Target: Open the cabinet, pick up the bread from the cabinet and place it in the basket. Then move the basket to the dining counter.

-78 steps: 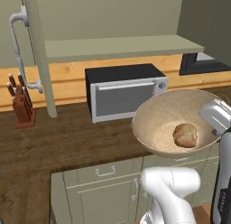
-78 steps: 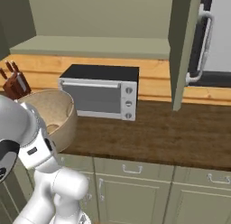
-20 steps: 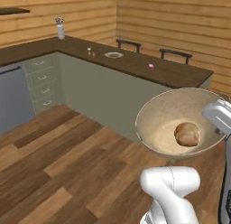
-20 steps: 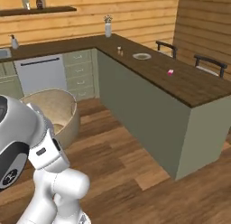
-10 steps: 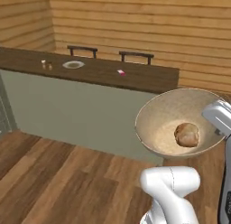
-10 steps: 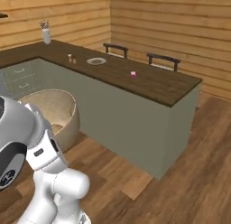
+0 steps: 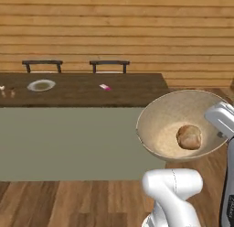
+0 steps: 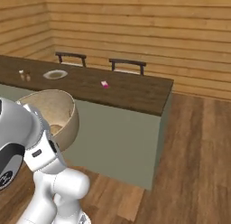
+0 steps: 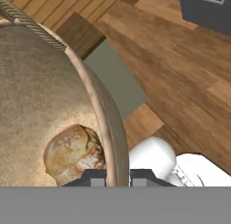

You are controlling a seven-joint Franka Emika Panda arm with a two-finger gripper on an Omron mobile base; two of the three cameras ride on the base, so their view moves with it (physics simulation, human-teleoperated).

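Basket (image 7: 183, 125) carried aloft, bread (image 7: 188, 137) inside, gripper (image 9: 118, 177) pinched narrow on its rim. Transport step; table (image 7: 82, 91) ahead. Next: close in, set basket on clear spot on top.

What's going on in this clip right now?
The robot is carrying the basket in the air, its pincer clamped on the rim, one finger inside and one outside. The bread already lies in the basket's bottom. The dining counter stands ahead, with a white plate, a small pink item and two small shakers on it. The basket has not yet been set down there.
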